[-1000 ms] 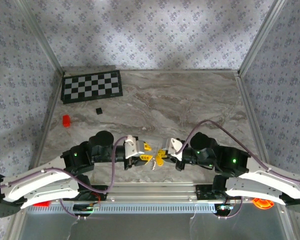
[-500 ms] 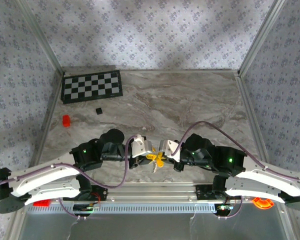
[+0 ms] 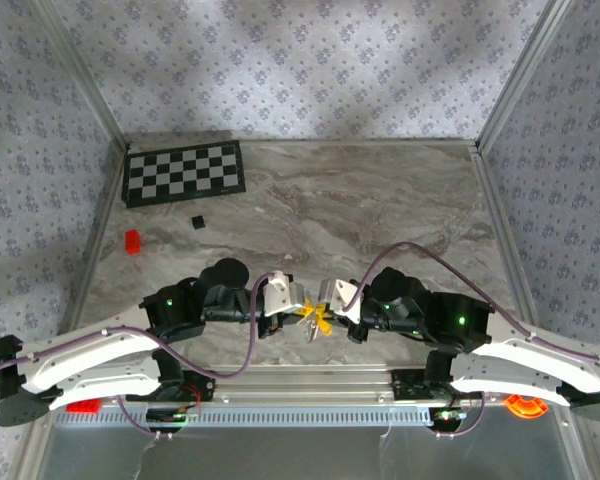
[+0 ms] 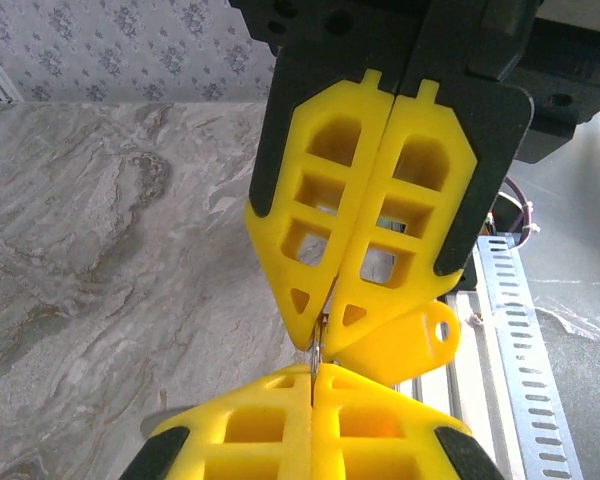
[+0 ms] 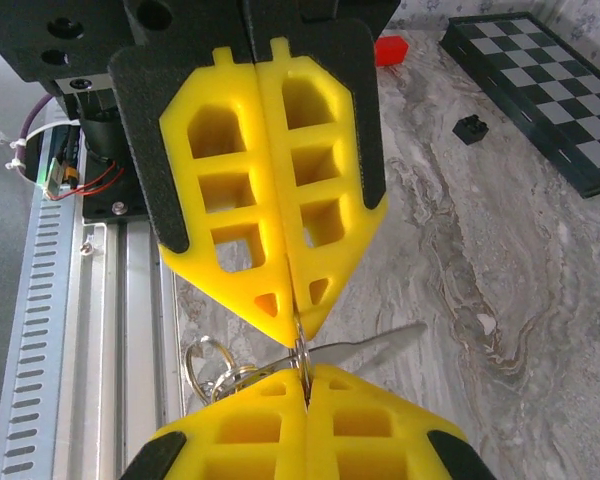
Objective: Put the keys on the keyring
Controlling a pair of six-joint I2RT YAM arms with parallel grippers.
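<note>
Both end effectors are fully closed and tip to tip, above the near edge of the table (image 5: 500, 300). The left end effector (image 4: 313, 385) and right end effector (image 5: 305, 385) each pinch a thin metal sliver at the same spot. My read is that right has the keyring (image 5: 206, 362) and left has the keys (image 4: 408, 345) by the shank, but the contact is too small to confirm. The ring loops hang just beside the right tips on the near side. The yellow head sits on that side too, with its hole exposed. A silver blade (image 5: 372, 349) sticks out the far side. The step in hand looks like threading, with one side holding the ring and the other feeding the key. To do it well, keep one side as a fixed anchor and move only the other. Don't pull them apart along the axis, since a thin wire in flat pads will slip or twist. Rotate the key about the ring wire in small increments so the head hole tracks the coil gap rather than forcing it. Keep the clamp force steady. If a regrip is needed, release one side only, and only once the other clearly carries the bunch. Anything dropped here probably lands on the table, not the slotted rail. I can't see whether the ring's coil is parted, so check that before advancing.
</note>
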